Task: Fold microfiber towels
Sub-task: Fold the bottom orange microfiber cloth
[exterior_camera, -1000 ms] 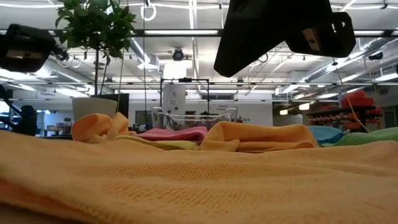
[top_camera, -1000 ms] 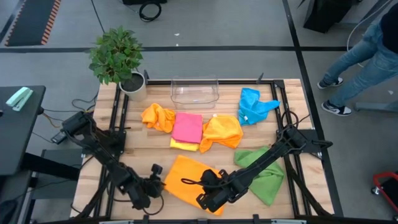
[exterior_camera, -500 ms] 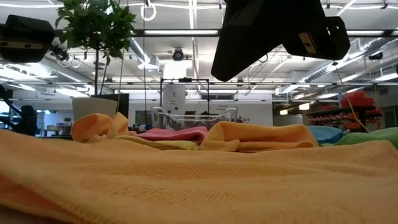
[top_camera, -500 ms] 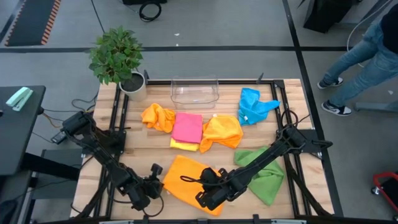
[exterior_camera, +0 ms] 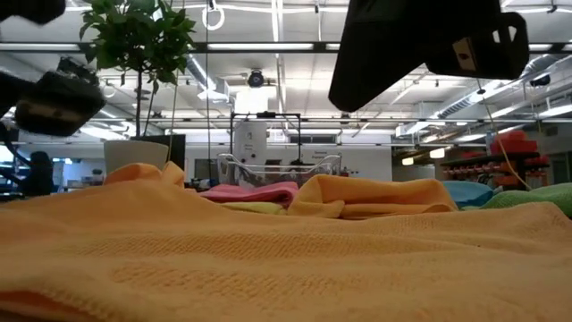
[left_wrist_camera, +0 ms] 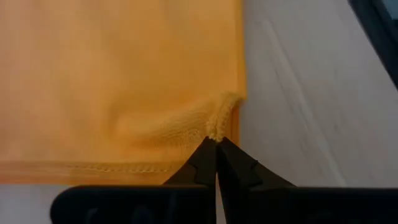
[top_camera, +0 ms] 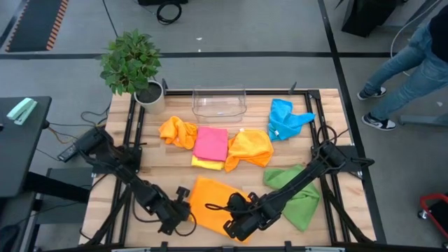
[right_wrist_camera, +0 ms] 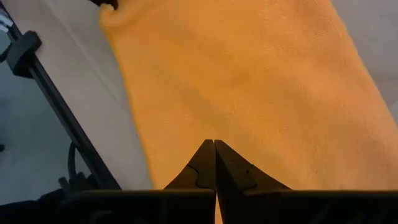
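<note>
An orange towel [top_camera: 213, 201] lies spread near the table's front edge; it fills the foreground of the low view [exterior_camera: 286, 259]. My left gripper [left_wrist_camera: 216, 140] is at its left edge, also seen from above [top_camera: 185, 208], and is shut on it. My right gripper [right_wrist_camera: 214, 144] is shut above the towel's near right part [top_camera: 227, 225]. Farther back lie a crumpled orange towel [top_camera: 178, 131], a pink one [top_camera: 211, 143] lying on a yellow one [top_camera: 205, 163], another orange one [top_camera: 250, 148], a blue one [top_camera: 285, 117] and a green one [top_camera: 295, 190]. My left gripper pinches the orange towel's side edge [left_wrist_camera: 219, 123] between its two fingertips, close to a hemmed corner. It comes slanting down from the table's left. The cloth puckers into a small ridge at the tips; the rest lies flat. My right gripper has its shut fingertips in the air above the orange towel close to its near edge [right_wrist_camera: 186, 155], slanting down from the right. The fingers touch no cloth and hold nothing. The cloth below the tips lies smooth.
A clear plastic bin [top_camera: 220, 103] stands at the far middle and a potted plant [top_camera: 133, 66] at the far left corner. Black rails [top_camera: 133, 140] run along the table's sides. A person [top_camera: 413, 63] stands beyond the right edge.
My left gripper has moved right to the orange towel's left edge, dipped a little, and shut on it. That edge now stands slightly higher in the low view. My right gripper has stayed shut in place.
</note>
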`<action>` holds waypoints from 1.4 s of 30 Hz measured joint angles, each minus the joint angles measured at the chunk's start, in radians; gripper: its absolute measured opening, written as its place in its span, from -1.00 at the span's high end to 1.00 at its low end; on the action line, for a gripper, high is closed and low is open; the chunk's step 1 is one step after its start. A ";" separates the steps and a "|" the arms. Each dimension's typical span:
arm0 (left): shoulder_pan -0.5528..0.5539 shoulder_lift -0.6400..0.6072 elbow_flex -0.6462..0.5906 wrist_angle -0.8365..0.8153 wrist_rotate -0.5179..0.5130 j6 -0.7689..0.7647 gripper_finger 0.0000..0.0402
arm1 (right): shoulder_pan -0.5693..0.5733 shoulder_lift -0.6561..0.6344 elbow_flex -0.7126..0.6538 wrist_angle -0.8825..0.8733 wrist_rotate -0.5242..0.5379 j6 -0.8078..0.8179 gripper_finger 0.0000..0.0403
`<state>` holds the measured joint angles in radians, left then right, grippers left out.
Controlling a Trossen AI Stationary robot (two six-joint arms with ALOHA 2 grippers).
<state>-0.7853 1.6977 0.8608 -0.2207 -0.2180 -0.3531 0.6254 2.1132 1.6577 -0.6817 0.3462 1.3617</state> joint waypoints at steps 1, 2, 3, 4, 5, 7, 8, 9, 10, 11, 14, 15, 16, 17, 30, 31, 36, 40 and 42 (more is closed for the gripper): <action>0.000 0.011 0.000 -0.014 0.007 -0.003 0.93 | 0.002 0.000 0.000 0.000 -0.001 0.001 0.98; 0.000 0.020 -0.001 -0.021 0.015 -0.010 0.94 | 0.005 0.000 0.000 0.000 0.000 0.001 0.98; 0.002 0.024 0.000 -0.019 0.018 -0.024 0.94 | 0.008 0.000 0.000 0.001 0.000 0.001 0.98; 0.003 0.027 0.001 -0.020 0.022 -0.034 0.95 | 0.010 0.000 0.000 0.000 0.000 0.002 0.98; 0.003 0.028 0.002 -0.022 0.023 -0.043 0.96 | 0.012 0.000 0.000 0.000 0.000 0.003 0.98; 0.003 0.028 0.002 -0.023 0.027 -0.049 0.97 | 0.020 0.000 0.000 0.001 0.000 0.004 0.98; 0.003 0.028 0.002 -0.025 0.030 -0.052 0.97 | 0.026 0.000 0.000 0.001 0.000 0.008 0.98; 0.003 0.028 0.002 -0.031 0.031 -0.056 0.96 | 0.032 0.000 0.000 0.000 0.000 0.014 0.98; 0.003 0.028 0.002 -0.034 0.035 -0.055 0.94 | 0.039 0.000 -0.002 -0.005 0.000 0.025 0.98; 0.003 0.028 0.002 -0.038 0.044 -0.056 0.92 | 0.045 0.001 -0.013 0.006 0.000 0.039 0.98; 0.005 0.028 0.003 -0.046 0.066 -0.078 0.90 | 0.060 0.010 -0.056 0.086 -0.026 0.060 0.98; 0.004 0.027 0.003 -0.048 0.066 -0.084 0.92 | 0.065 0.011 -0.070 0.141 -0.040 0.050 0.98; 0.003 0.027 0.003 -0.049 0.066 -0.087 0.93 | 0.071 0.011 -0.078 0.186 -0.047 0.043 0.98; 0.003 0.027 0.003 -0.048 0.067 -0.088 0.95 | 0.080 0.010 -0.083 0.214 -0.047 0.040 0.98; 0.004 0.028 0.001 -0.059 0.078 -0.089 0.94 | 0.089 0.008 -0.252 0.192 -0.056 0.283 0.98; 0.004 0.028 0.001 -0.060 0.080 -0.090 0.96 | 0.089 0.007 -0.252 0.181 -0.063 0.297 0.98; 0.004 0.028 0.000 -0.060 0.081 -0.106 0.93 | 0.093 0.003 -0.229 0.101 -0.076 0.320 0.98; 0.004 0.028 0.000 -0.062 0.083 -0.107 0.92 | 0.090 -0.011 -0.212 0.029 -0.080 0.325 0.98; 0.004 0.028 0.000 -0.063 0.085 -0.107 0.95 | 0.090 -0.025 -0.212 0.055 -0.057 0.299 0.98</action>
<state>-0.7815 1.7260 0.8612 -0.2836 -0.1333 -0.4603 0.7157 2.0880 1.4460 -0.6264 0.2896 1.6604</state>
